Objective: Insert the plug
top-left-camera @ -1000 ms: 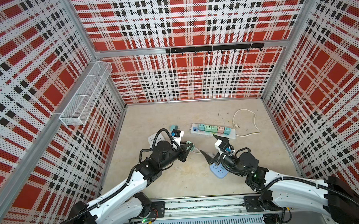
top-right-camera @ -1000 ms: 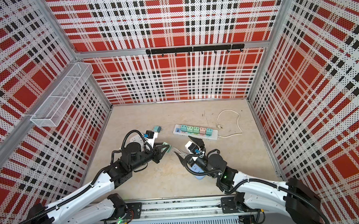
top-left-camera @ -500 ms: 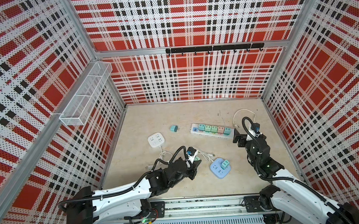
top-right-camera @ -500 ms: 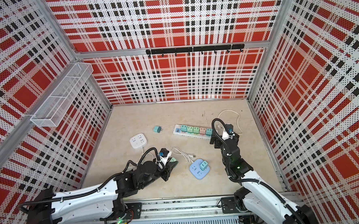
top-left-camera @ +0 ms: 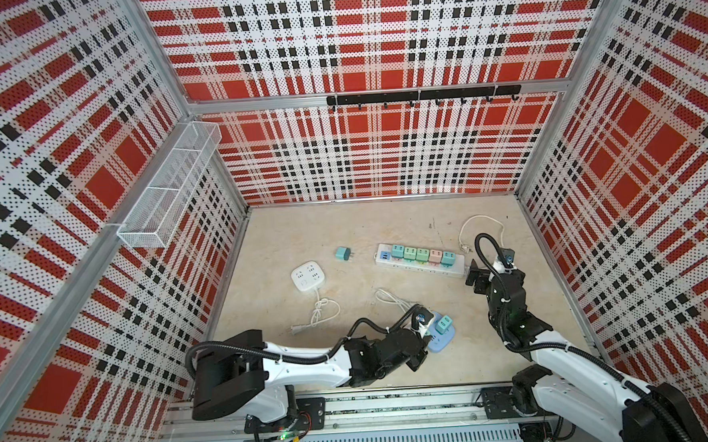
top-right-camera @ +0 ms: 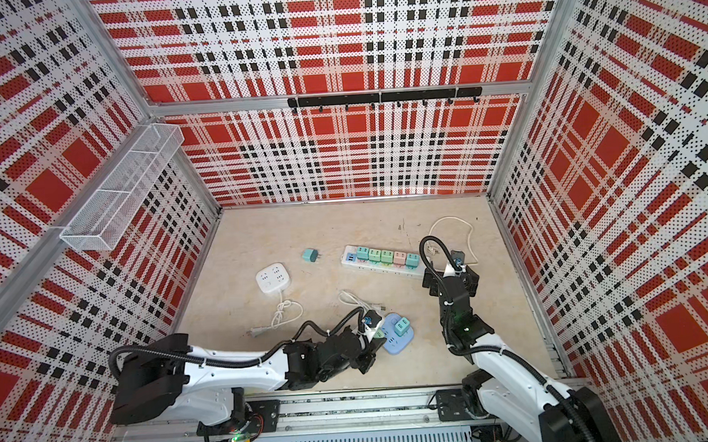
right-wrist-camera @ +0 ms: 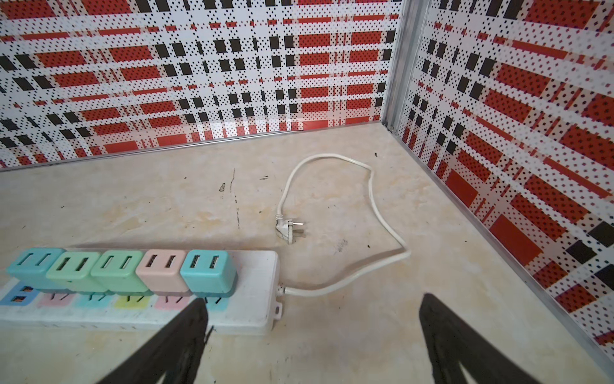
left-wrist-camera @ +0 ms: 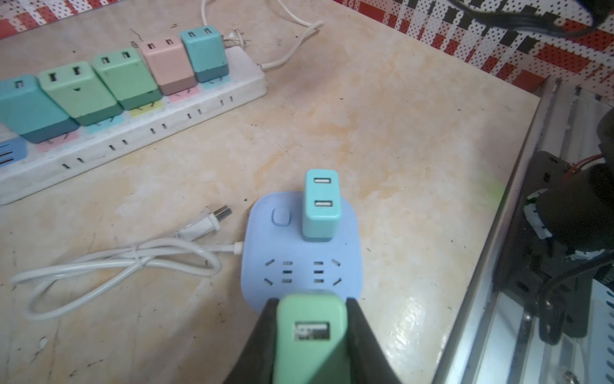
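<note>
The green plug [left-wrist-camera: 310, 335] is clamped by its sides in the left gripper [left-wrist-camera: 311, 304], at the near middle of the floor. Its USB face is turned up toward the wrist camera. The prongs are hidden underneath, so I can't tell how squarely they point down. The plug sits at the left edge of the blue socket block [left-wrist-camera: 299, 259], and whether it touches the block or hangs just above it I can't say. The block's free slots lie just to the right of the plug, between it and the teal adapter [left-wrist-camera: 321, 206] seated on the block's far-right part. To my eye the coming move is a small shift rightward over those slots, then a straight push down, and it depends on the hidden prongs lining up with the slots.

The left arm is plainly the nearer one. The right gripper [right-wrist-camera: 312, 309] is spread wide and empty at the right end of the white power strip [right-wrist-camera: 246, 299], well apart from the block.
</note>
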Controlling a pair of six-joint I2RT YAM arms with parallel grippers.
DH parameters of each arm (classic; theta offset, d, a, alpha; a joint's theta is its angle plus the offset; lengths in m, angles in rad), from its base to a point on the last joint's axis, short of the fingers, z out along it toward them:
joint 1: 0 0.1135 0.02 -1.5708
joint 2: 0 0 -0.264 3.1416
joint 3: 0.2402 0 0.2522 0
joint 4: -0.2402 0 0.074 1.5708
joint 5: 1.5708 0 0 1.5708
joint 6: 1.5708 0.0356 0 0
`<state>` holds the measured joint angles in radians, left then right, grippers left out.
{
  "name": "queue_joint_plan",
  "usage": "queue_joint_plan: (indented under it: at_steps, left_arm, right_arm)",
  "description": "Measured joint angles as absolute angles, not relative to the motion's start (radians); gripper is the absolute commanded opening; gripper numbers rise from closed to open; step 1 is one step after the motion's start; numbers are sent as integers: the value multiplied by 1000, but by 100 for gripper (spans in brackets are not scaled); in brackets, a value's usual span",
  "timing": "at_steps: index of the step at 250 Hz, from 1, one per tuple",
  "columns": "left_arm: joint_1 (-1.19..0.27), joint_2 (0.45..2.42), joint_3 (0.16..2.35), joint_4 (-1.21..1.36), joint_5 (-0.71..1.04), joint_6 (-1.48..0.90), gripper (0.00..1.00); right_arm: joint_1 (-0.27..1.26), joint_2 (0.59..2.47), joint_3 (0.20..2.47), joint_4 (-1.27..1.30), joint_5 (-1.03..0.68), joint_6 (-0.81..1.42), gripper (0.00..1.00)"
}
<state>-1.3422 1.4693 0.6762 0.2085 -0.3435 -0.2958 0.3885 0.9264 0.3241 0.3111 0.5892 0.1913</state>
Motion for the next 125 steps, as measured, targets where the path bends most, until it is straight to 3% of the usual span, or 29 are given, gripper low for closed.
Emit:
queue_joint_plan:
  at_steps: [125]
  left_arm:
    - [-1332, 1652, 783, 235, -295, -266, 0]
  right_arm:
    - [385, 897, 300, 342, 589, 191, 100]
